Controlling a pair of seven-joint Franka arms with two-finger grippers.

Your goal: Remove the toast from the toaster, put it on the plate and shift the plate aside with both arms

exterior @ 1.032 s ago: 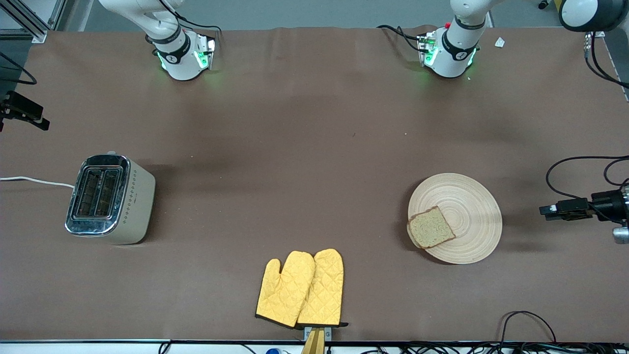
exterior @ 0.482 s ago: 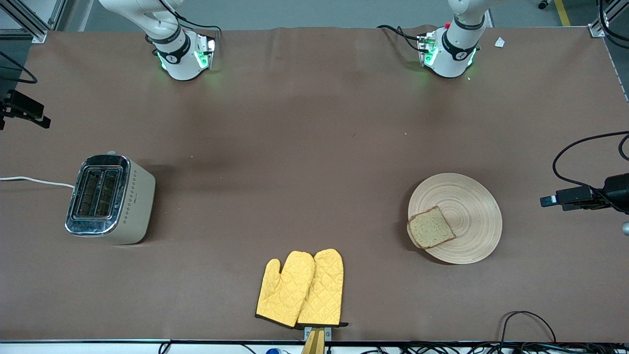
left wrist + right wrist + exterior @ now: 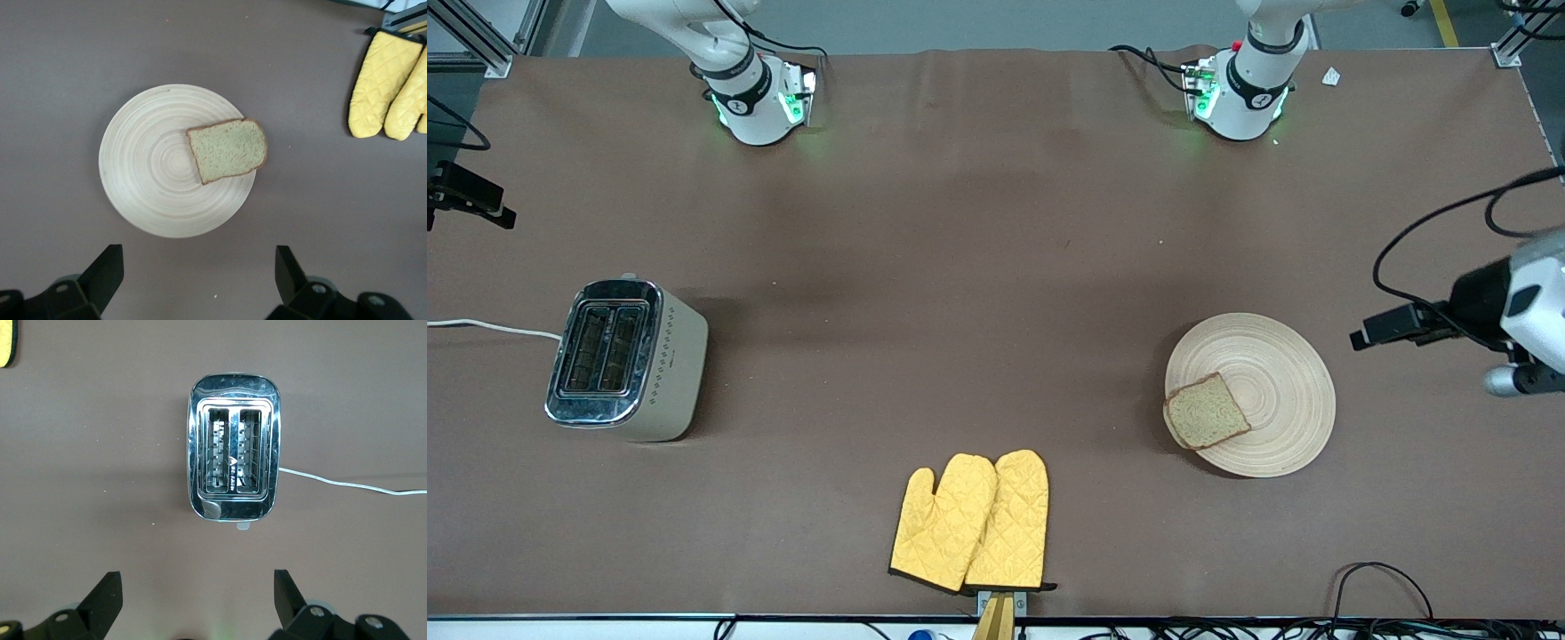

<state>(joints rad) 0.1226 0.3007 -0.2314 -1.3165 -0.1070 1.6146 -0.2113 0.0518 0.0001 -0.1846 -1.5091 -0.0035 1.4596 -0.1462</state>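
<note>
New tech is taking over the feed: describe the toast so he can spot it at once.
Start at the brown table and go to the left arm's end, where a round beige wooden plate lies. The toast sits on that plate, overhanging the rim toward the yellow mitts. It is the only squarish, speckled tan slice with a dark crust, much smaller than the plate.

Likely lab: table-mounted robot arms point(image 3: 738, 98).

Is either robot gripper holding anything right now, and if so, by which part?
Nothing is held. The left gripper hangs open near the round beige wooden plate carrying the brown bread slice; the right gripper hangs open by the chrome toaster.
</note>
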